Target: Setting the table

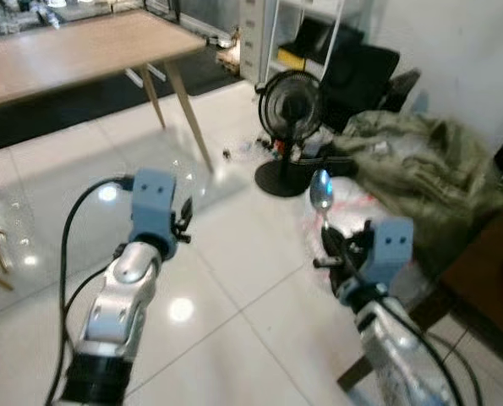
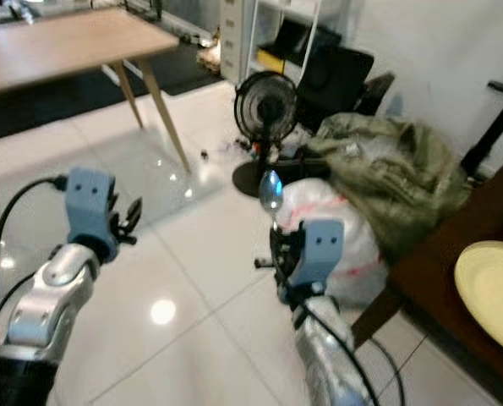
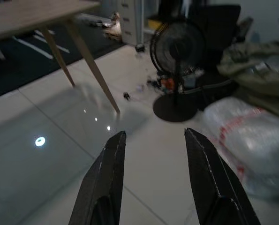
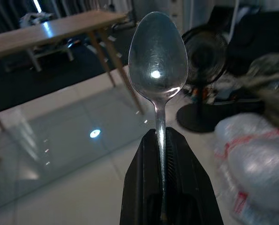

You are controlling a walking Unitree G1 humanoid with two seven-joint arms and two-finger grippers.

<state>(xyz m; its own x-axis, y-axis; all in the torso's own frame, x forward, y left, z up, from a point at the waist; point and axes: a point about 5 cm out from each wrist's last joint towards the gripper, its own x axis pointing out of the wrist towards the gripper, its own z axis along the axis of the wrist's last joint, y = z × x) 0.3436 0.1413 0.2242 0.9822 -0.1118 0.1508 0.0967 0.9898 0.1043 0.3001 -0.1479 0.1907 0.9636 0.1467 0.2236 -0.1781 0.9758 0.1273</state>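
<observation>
We carry one spoon (image 4: 158,70) in our right gripper (image 4: 165,154), whose two black fingers are pressed together on the handle so that the bowl stands upright above them. In the head views the spoon (image 2: 271,191) rises in front of our right arm, over the white tiled floor (image 1: 234,254). Our left gripper (image 3: 153,164) is held out over the floor with its two fingers (image 3: 106,173) apart and nothing between them.

Ahead on our left stands one wooden table (image 1: 73,46) with slanted legs in front of a dark rug (image 1: 82,101). Farther ahead we count one black floor fan (image 1: 289,106) on a round base, near a white shelf unit (image 1: 302,34). Beside the fan lie one olive-green heap of cloth (image 1: 429,169) and one white plastic bag with red print (image 2: 344,228). At our right is a dark wooden surface (image 2: 454,245), and on it sits one pale yellow plate (image 2: 492,292), cut by the picture's edge. Some small scattered items lie on the floor by the fan, too small to tell what they are
</observation>
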